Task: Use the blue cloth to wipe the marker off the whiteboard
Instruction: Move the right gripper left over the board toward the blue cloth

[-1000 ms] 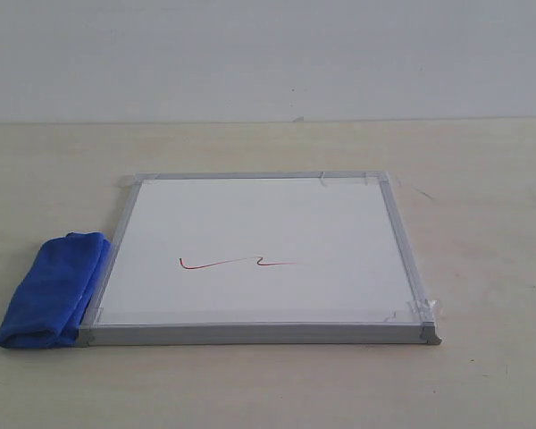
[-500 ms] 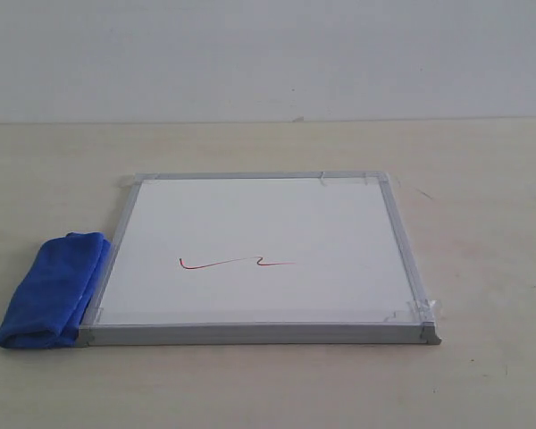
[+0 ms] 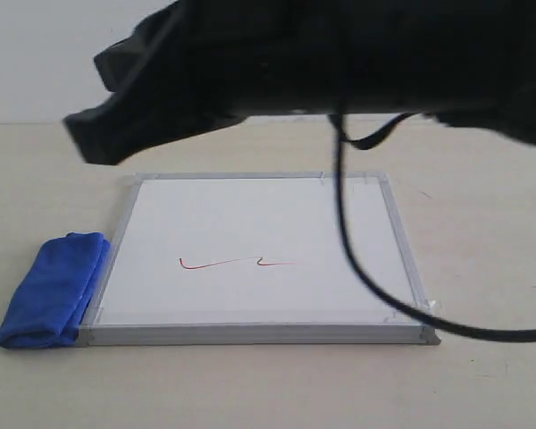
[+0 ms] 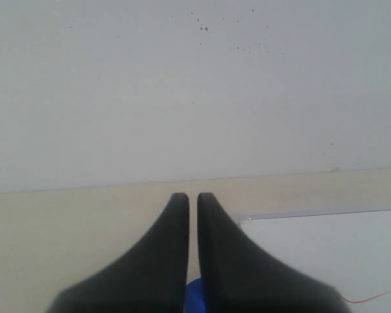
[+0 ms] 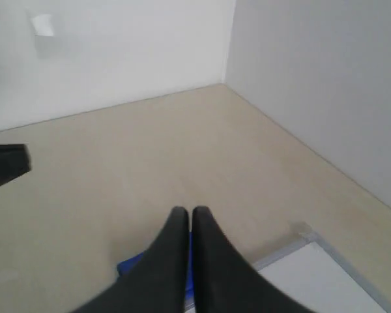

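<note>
Exterior view has the blue cloth (image 3: 49,290) on the bench (image 3: 482,179) toward its left edge, touching the frame of the whiteboard (image 3: 259,214), marker line (image 3: 237,263) mid-board, while left end effector (image 4: 192,195) and right end effector (image 5: 185,210) both sit clenched, empty.

The exterior camera sits raised above the table (image 3: 491,170) and looks down at a slant toward the back wall (image 3: 27,45), with the whiteboard (image 3: 259,223) centred at mid-range. A dark, blurred arm (image 3: 277,54) crosses the upper frame close to the lens. The left wrist camera looks nearly level past the left gripper (image 4: 193,195) at the wall. The right wrist camera looks down past the right gripper (image 5: 185,210) toward a room corner. All three views share the whiteboard and the blue cloth (image 3: 49,290); the exterior and left wrist views also share the marker (image 3: 237,262).
</note>
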{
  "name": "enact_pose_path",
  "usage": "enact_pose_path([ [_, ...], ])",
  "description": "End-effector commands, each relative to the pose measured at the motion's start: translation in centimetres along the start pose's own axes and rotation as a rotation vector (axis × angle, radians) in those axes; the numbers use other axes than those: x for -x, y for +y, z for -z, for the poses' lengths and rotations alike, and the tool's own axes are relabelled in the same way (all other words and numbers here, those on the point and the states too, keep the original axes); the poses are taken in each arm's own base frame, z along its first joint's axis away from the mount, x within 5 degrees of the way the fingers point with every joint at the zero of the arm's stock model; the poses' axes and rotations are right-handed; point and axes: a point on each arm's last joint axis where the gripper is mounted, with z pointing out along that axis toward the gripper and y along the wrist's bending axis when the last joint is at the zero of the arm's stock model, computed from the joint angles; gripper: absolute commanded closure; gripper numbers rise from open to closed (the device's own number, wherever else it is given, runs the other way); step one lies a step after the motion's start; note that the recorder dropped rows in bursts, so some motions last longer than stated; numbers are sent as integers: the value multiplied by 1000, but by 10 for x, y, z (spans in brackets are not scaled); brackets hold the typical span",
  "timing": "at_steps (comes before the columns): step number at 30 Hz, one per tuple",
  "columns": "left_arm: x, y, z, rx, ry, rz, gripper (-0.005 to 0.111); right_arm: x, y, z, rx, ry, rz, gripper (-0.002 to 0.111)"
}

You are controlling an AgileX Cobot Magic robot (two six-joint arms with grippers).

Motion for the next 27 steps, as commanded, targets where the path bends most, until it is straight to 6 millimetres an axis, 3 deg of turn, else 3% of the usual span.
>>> enact_pose_path([
  [1,1,0,0,-2,-1,12,102,-13,10,-49,-50,64,-13,108],
  [7,1,0,0,-2,-1,12,102,-25,10,-126,-11,95,-57,108],
  [12,1,0,0,-2,-1,12,102,-30,17,-172,94,90,-185,108],
  [16,1,0,0,-2,-1,12,102,-48,25,-184,168,139,-184,108],
  [27,1,0,0,-2,-1,12,102,-47,24,-183,158,144,-222,108],
])
